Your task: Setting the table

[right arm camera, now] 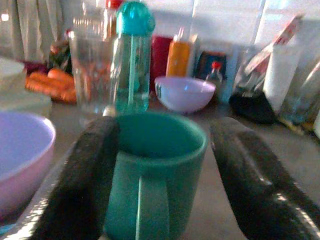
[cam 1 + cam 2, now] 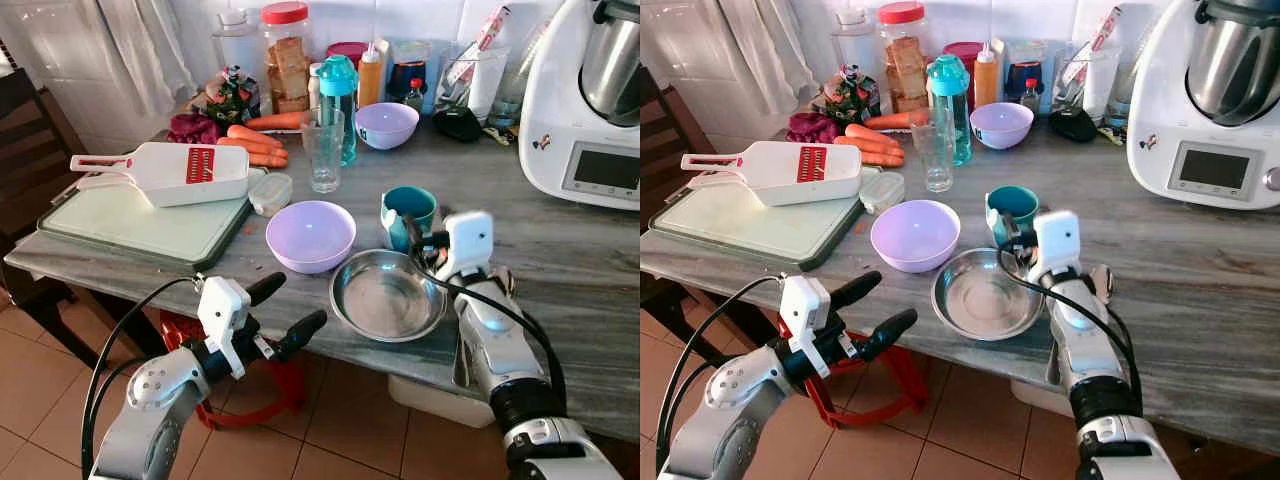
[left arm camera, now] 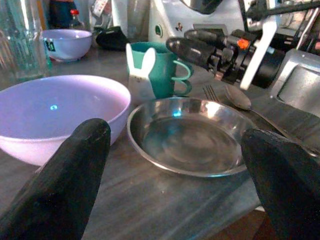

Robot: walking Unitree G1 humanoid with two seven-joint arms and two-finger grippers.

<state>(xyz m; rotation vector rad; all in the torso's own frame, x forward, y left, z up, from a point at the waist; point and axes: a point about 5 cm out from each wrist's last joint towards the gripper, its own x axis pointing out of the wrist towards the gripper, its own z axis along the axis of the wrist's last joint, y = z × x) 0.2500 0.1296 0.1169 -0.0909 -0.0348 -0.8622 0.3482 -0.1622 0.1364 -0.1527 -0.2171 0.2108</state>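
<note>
- Nearest, the left gripper hangs off the bench edge, fingers apart, holding nothing.
- Just beyond it lies a steel plate, with a lilac bowl beside it.
- Right gripper is at the teal mug, one finger on each side, not clamped.

Even, soft daylight fills both head views, which are sharp, brightest on the white tiled wall behind the grey marble-patterned table. The shallow round steel dish on that table shows pale glare on its rim. The left wrist view is dimmer; its black fingertips are blurred. The right wrist view is hazy, the teal plastic mug soft.
</note>
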